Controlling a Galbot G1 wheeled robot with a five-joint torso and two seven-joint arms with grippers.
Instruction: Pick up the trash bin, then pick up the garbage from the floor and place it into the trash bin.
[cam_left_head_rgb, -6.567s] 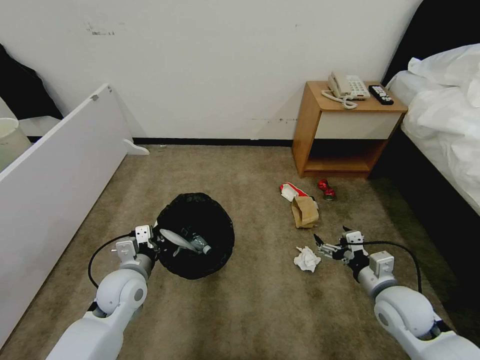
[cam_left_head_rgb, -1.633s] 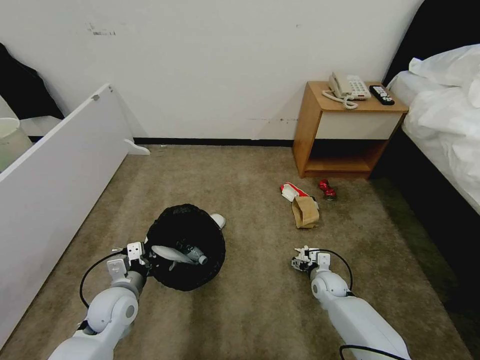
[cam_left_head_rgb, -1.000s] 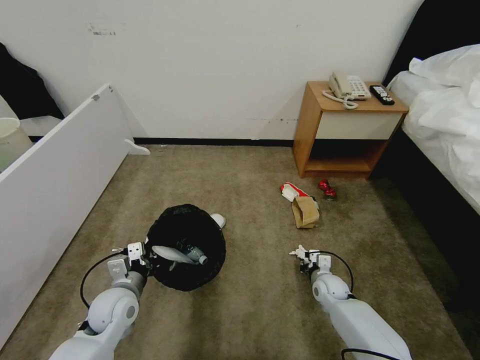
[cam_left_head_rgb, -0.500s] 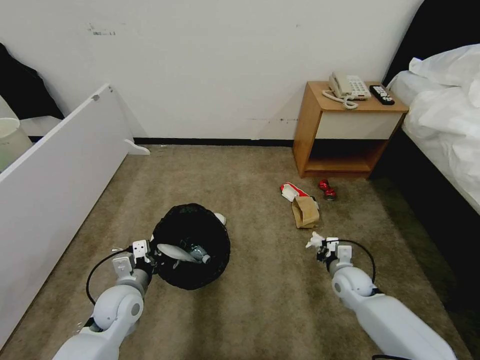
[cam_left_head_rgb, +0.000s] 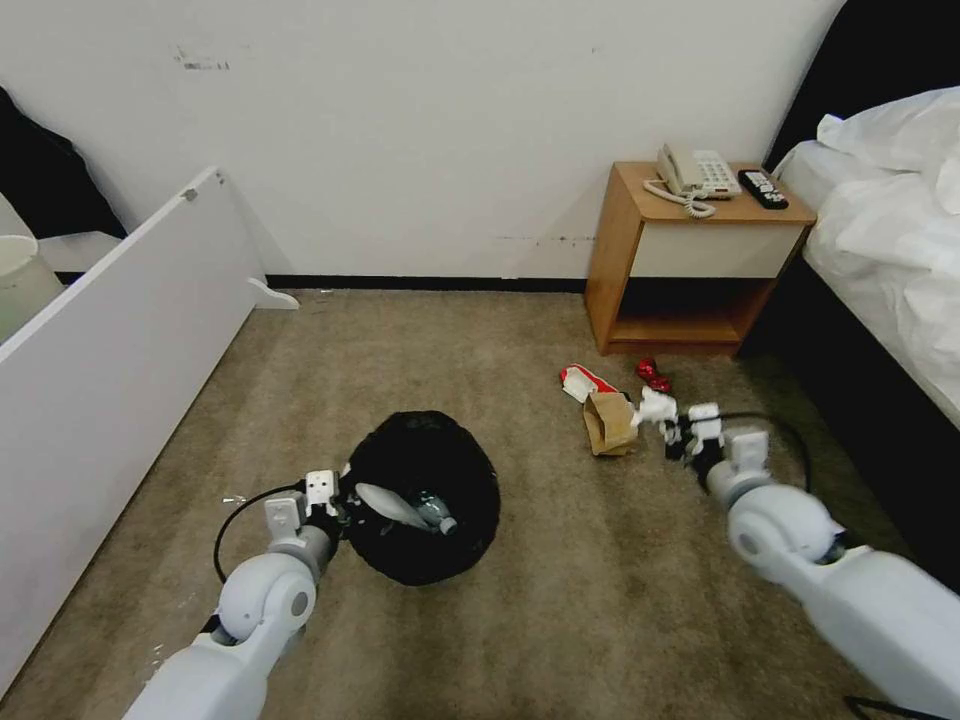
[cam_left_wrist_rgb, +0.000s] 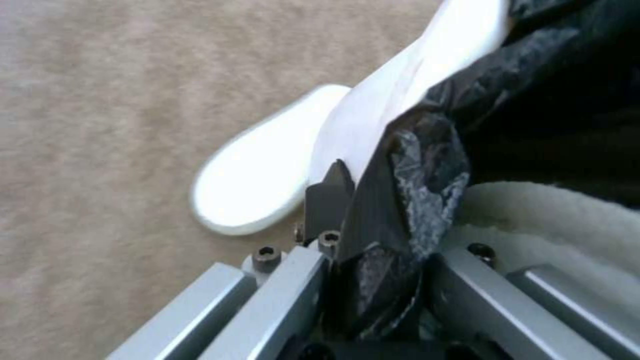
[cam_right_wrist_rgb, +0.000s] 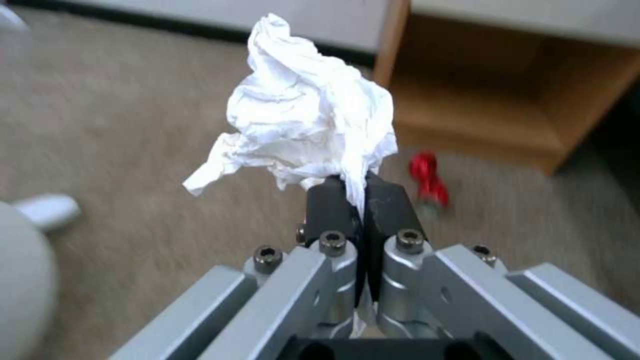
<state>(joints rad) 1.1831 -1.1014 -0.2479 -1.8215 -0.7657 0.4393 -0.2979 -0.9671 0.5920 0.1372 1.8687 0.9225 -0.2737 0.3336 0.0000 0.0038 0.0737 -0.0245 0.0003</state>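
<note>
The trash bin (cam_left_head_rgb: 425, 545), lined with a black bag (cam_left_wrist_rgb: 413, 165), sits on the carpet at my left gripper (cam_left_head_rgb: 338, 503), which is shut on its rim (cam_left_wrist_rgb: 373, 215). A white slipper (cam_left_head_rgb: 392, 505) and a small bottle (cam_left_head_rgb: 437, 512) lie inside it. Another white slipper (cam_left_wrist_rgb: 257, 192) lies on the carpet just beside the bin. My right gripper (cam_left_head_rgb: 668, 425) (cam_right_wrist_rgb: 355, 189) is shut on a crumpled white paper (cam_left_head_rgb: 654, 407) (cam_right_wrist_rgb: 308, 110), held above the carpet beside the brown paper bag (cam_left_head_rgb: 608, 424). A red-white packet (cam_left_head_rgb: 584, 381) and a red can (cam_left_head_rgb: 654, 374) (cam_right_wrist_rgb: 427, 177) lie beyond.
A wooden nightstand (cam_left_head_rgb: 690, 255) with a phone (cam_left_head_rgb: 694, 173) and remote (cam_left_head_rgb: 762, 188) stands against the back wall. The bed (cam_left_head_rgb: 890, 250) runs along the right. A white board (cam_left_head_rgb: 110, 330) leans at the left, with a cream bucket (cam_left_head_rgb: 18, 280) behind it. Open carpet lies between the arms.
My right gripper, earlier open beside the paper on the floor, has closed on it, lifted it and carried it forward. My left arm has shifted the bin rightward.
</note>
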